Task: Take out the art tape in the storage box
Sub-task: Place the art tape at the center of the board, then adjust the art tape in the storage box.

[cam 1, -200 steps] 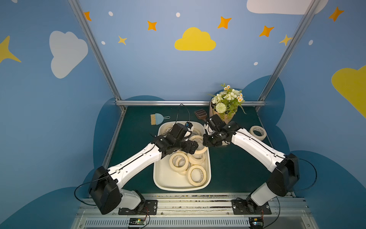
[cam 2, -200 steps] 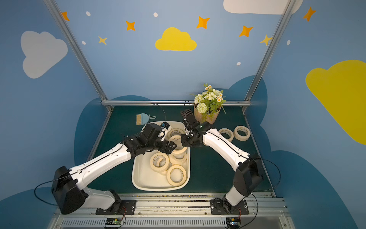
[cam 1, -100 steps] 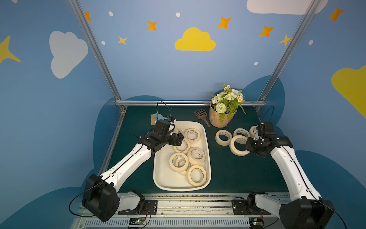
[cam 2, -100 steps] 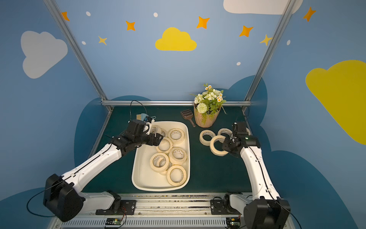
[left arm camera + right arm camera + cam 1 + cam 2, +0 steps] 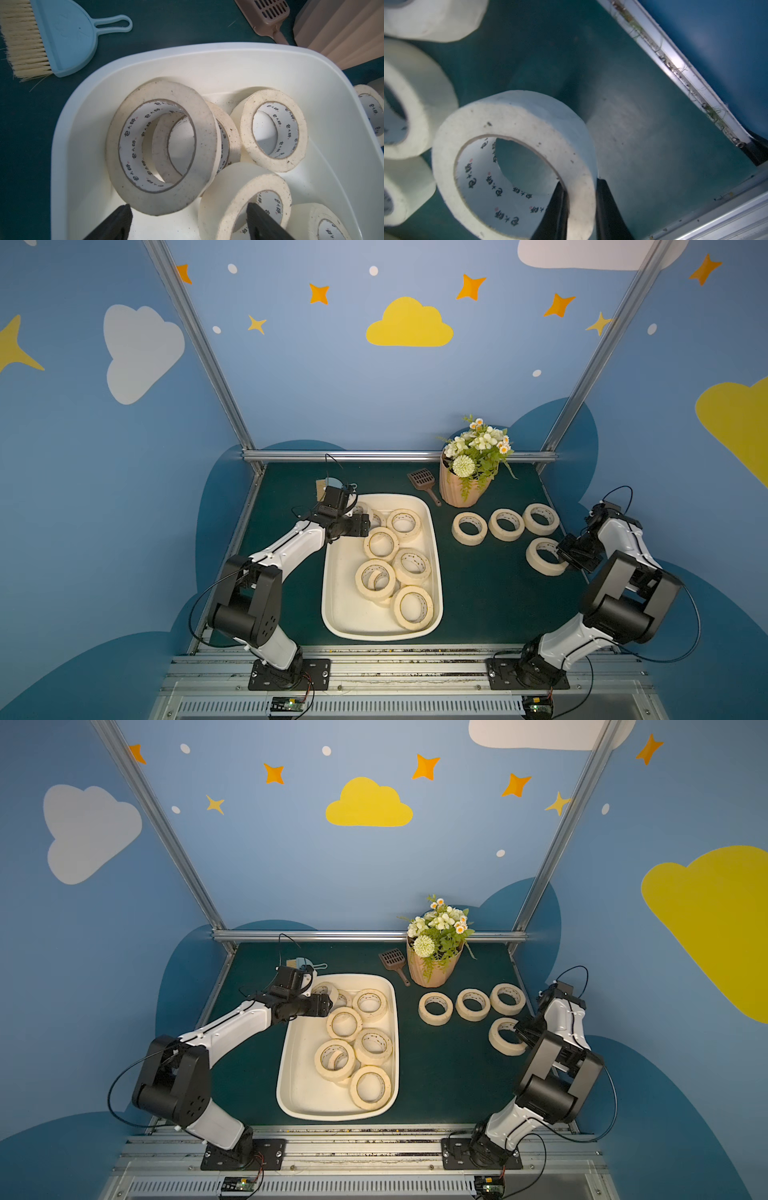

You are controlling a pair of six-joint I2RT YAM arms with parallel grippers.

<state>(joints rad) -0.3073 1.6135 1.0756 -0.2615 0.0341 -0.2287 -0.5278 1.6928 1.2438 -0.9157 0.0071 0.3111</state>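
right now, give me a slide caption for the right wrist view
Right gripper shut on the wall of one art tape roll, three more rolls beside it on the green mat.

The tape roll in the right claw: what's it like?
The held roll is a thick cream ring, dirt-speckled, with a white core printed in small dark characters. The right gripper is shut on its wall, one jaw inside the hole, one outside. It is over the green mat, near three loose rolls.

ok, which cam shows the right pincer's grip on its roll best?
Right wrist: right pincer clamps the roll by its wall, one finger inside the core, one outside. In both top views the pincer's own body covers the contact. Left wrist misses it.
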